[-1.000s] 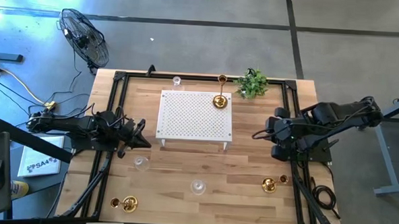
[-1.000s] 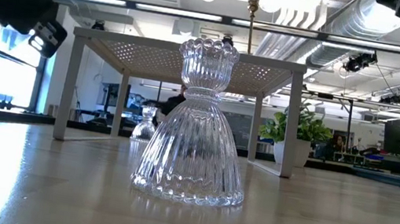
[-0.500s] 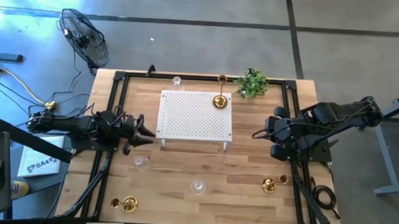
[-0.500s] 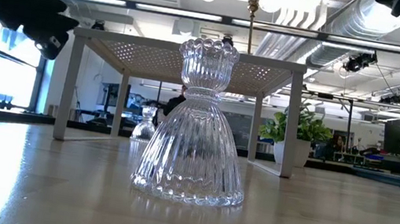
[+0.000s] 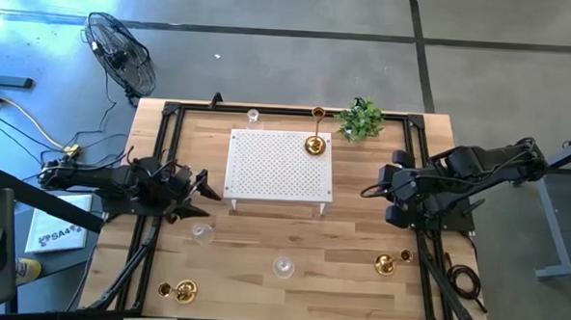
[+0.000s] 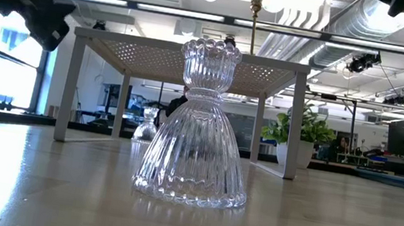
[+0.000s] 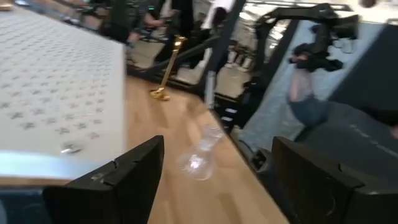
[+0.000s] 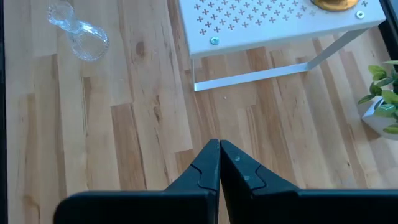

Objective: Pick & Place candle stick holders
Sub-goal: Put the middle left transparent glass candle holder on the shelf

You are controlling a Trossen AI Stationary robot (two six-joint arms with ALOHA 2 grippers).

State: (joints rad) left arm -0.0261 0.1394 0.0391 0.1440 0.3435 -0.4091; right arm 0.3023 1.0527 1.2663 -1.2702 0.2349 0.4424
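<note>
Several candle stick holders are spread over the table. In the high view a clear glass holder (image 5: pixel 202 234) stands just in front of my left gripper (image 5: pixel 204 197), which is open and empty above the table's left side. Another glass holder (image 5: pixel 283 267) stands near the front, looming large in the low view (image 6: pixel 199 124). Gold holders sit at the front left (image 5: pixel 185 292), front right (image 5: pixel 385 265) and on the white platform (image 5: pixel 314 144). My right gripper (image 5: pixel 366 192) hovers shut and empty right of the platform. In the left wrist view a glass holder (image 7: pixel 200 155) shows between the spread fingers (image 7: pixel 118 180).
The white perforated platform (image 5: pixel 279 165) stands mid-table, with a small glass holder (image 5: pixel 253 116) behind it and a gold one (image 5: pixel 317 113) on top of it. A green plant (image 5: pixel 362 118) sits at the back right. A black frame (image 5: pixel 161 145) rims the table. A fan (image 5: pixel 121 52) stands off the table.
My left gripper has gone from shut to partly open and shifted slightly near the platform's left leg. The right arm and the holders have not moved.
</note>
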